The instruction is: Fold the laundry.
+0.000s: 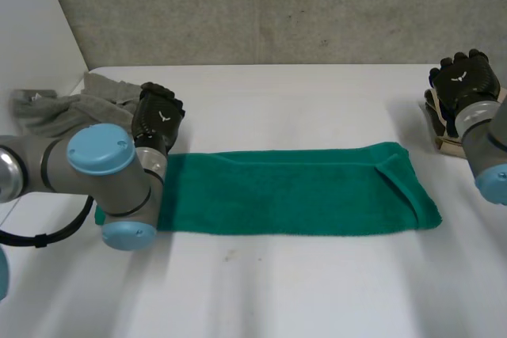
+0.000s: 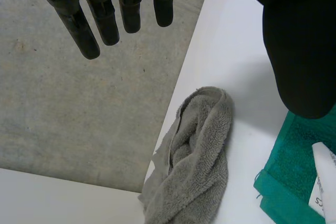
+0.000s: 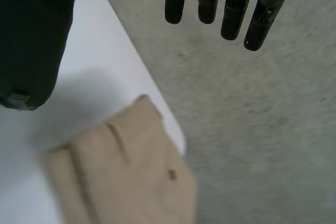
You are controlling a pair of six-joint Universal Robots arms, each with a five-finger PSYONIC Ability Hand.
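Soft, even light leaves the white table (image 1: pixel 301 108) bright and the grey wall (image 1: pixel 277 5) behind it dimmer.

The left arm (image 1: pixel 87 165) lies low at the near left, bent at its grey joints with light-blue caps, its forearm reaching away from the camera. It ends in the black left hand (image 1: pixel 158 119), seen from the back. In the left wrist view its fingers (image 2: pixel 105 17) run straight and side by side, with the thumb (image 2: pixel 299 51) set well apart from them. The right arm (image 1: pixel 491 148) comes in at the far right, and the right hand (image 1: pixel 466 78) also shows its back. Its fingers (image 3: pixel 231 14) are straight and slightly fanned, the thumb (image 3: pixel 31 40) held wide of them.
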